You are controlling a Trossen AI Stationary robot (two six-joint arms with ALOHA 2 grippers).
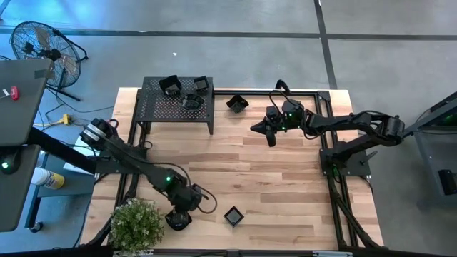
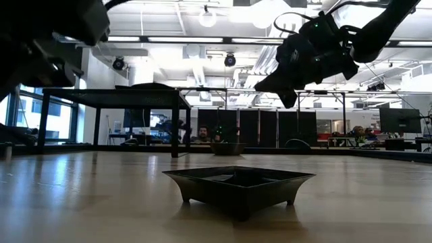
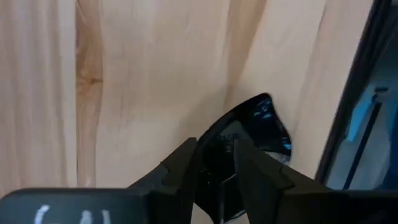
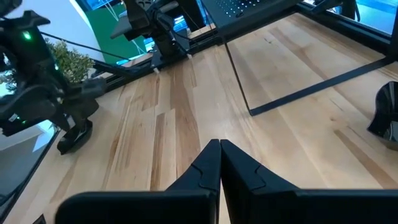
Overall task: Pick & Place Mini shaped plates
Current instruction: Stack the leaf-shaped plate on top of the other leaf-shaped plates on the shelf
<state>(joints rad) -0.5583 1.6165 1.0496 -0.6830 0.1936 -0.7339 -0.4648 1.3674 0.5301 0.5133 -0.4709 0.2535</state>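
Near the table's front left corner, my left gripper (image 1: 178, 219) points steeply down, open, over a glossy black mini plate (image 3: 260, 121); the plate's rim runs between its two fingers. A square mini plate (image 1: 233, 215) sits flat on the wood just right of it, large in the low view (image 2: 239, 183). Another plate (image 1: 238, 103) lies on the table beside the black perforated shelf (image 1: 161, 107), which carries three more plates (image 1: 169, 86). My right gripper (image 1: 263, 129) hangs shut and empty above the table's far middle. My left gripper has a finger (image 3: 180, 165) on either side of the plate's rim (image 3: 225, 134), coming from above. The plate lies on the wood. I cannot tell whether the fingers touch it.
A potted green plant (image 1: 134, 225) stands at the front left corner, close to my left gripper. Black frame rails (image 1: 332, 164) run along the table's right and far sides. Bare wood lies across the table's middle (image 1: 271, 185).
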